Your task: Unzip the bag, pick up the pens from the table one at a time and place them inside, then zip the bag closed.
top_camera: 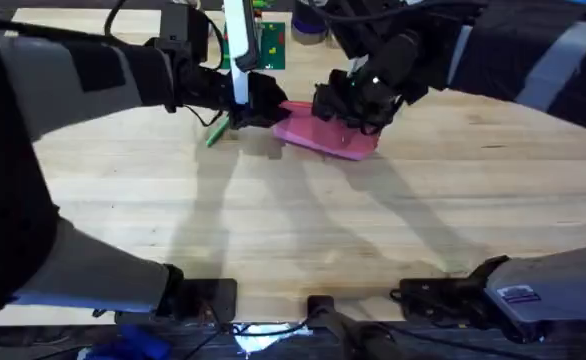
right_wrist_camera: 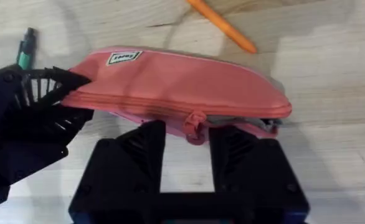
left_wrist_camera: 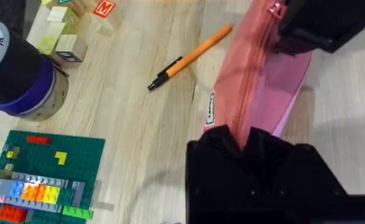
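Pale wooden planks make up the table (top_camera: 303, 220), and the pink bag (top_camera: 325, 134) lies toward the twelve o'clock side of the overhead view, just right of centre, raised a little between both arms. At the bag's nine o'clock end the left gripper (left_wrist_camera: 245, 138) has its black fingers pressed together on the fabric, right beside the small white label (left_wrist_camera: 209, 111). Reaching in from two o'clock, the right gripper (right_wrist_camera: 189, 132) is closing on the pink zipper pull (right_wrist_camera: 194, 124) between its open fingers; past the pull, toward the bag's far end, a short length of the zipper gapes to show a grey lining. On the tabletop just beyond the bag rests the orange pen (left_wrist_camera: 191, 56), its black tip pointing away from the pouch. Near the left gripper lies the green pen (top_camera: 216, 131), at about nine o'clock from the bag. Farther off sit a green brick baseplate (left_wrist_camera: 42, 177) and a blue-banded tape roll (left_wrist_camera: 17, 74).
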`<action>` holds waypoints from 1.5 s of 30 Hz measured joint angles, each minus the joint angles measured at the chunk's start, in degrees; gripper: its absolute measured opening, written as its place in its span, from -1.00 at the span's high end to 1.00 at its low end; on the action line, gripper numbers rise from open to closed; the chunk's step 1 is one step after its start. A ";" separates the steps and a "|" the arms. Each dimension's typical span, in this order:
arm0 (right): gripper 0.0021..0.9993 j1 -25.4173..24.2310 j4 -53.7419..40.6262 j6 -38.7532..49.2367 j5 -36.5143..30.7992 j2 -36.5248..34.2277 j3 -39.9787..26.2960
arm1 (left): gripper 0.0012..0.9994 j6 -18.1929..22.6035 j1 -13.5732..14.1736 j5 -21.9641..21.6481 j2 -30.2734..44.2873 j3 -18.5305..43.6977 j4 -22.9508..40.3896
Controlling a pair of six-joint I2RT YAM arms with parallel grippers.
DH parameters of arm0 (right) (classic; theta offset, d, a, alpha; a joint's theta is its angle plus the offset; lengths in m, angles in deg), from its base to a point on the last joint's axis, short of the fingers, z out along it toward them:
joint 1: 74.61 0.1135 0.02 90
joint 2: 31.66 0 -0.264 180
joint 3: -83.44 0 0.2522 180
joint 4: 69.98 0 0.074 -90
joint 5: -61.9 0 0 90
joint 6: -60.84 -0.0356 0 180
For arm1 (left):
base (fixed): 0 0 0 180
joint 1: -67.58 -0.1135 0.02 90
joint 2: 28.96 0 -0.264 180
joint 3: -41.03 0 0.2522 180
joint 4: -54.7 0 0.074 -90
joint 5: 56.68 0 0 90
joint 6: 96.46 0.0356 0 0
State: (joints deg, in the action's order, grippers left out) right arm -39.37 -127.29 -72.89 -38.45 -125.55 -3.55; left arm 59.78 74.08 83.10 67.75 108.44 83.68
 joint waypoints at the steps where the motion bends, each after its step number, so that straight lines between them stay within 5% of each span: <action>1: 0.22 0.00 0.00 0.00 -0.02 0.00 0.00 | 0.92 0.00 0.00 0.00 0.00 0.00 0.00; 17: 0.55 0.00 -0.15 0.00 -0.42 0.00 0.00 | 0.92 0.01 0.00 -0.02 0.00 0.00 0.00; 22: 0.92 0.00 -0.20 0.01 -0.57 0.00 0.00 | 0.92 0.00 0.00 -0.02 0.00 0.01 0.00; 45: 0.93 -0.02 -0.70 0.01 0.73 1.00 0.00 | 0.92 0.01 0.00 -0.02 0.00 0.00 0.00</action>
State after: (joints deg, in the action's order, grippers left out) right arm -39.39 -127.99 -72.89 -37.72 -124.55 -3.55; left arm 59.79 74.08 83.08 67.75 108.44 83.68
